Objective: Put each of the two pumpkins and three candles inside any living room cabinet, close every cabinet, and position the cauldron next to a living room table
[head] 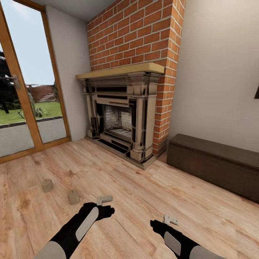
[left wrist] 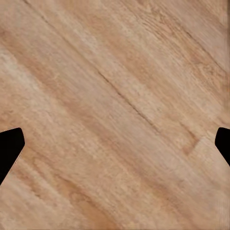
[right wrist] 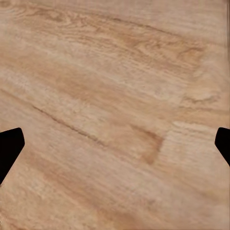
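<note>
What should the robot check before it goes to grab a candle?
1. Candles in sight: ok for two, near candle and far candle, both upright on the floor; third, cannot tell.
2. Left gripper empty: ok, its wrist view shows bare floor between the fingers.
3. Right gripper empty: ok, same in its wrist view.
4. Fingers open wide enough: ok, they sit at the picture edges.
5. Cabinet open for the drop-off: not ok, its front looks shut.
6. Pumpkins and cauldron found: cannot tell.
</note>
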You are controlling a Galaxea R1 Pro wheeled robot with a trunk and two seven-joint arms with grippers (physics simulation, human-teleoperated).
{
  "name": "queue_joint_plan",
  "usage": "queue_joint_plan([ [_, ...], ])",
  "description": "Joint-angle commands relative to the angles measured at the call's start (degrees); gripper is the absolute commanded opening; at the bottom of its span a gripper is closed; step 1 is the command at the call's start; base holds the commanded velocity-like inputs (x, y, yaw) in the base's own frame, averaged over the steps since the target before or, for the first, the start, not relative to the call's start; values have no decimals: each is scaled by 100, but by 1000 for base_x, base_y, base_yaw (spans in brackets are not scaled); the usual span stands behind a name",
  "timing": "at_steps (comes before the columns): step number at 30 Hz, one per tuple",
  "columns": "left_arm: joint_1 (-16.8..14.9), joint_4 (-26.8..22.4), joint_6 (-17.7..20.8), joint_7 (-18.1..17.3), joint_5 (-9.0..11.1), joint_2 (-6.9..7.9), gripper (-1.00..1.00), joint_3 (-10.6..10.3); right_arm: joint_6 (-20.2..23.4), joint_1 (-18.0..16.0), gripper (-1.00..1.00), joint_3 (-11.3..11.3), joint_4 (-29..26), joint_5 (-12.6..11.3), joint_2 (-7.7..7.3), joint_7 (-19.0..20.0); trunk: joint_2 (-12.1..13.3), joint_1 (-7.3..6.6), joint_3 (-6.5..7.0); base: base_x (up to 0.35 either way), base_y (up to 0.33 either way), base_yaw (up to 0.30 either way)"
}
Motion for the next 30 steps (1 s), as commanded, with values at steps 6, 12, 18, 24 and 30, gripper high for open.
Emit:
queue_joint_plan([
  [6,-3,-13,7,66,62,9,100,-32,-9,-7,100,48,-4,-55,1,-28,-3,0,-6,101,270,-300],
  [12,-3,-13,8,68,61,6,100,-39,-7,-7,100,48,2,-57,-6,-19,-3,0,-6,24,247,-300],
  [18,-3,-17,12,69,60,9,100,-42,-1,-7,100,48,29,-57,-6,63,-3,0,-6,2,111,-300],
  [24,-3,-21,16,72,58,-3,100,-45,0,-7,100,48,72,-51,-2,139,-3,0,-6,0,9,-299],
  [30,-3,-20,16,74,60,-27,100,-52,-8,-7,100,50,75,-42,1,151,-3,0,-14,0,1,-266],
])
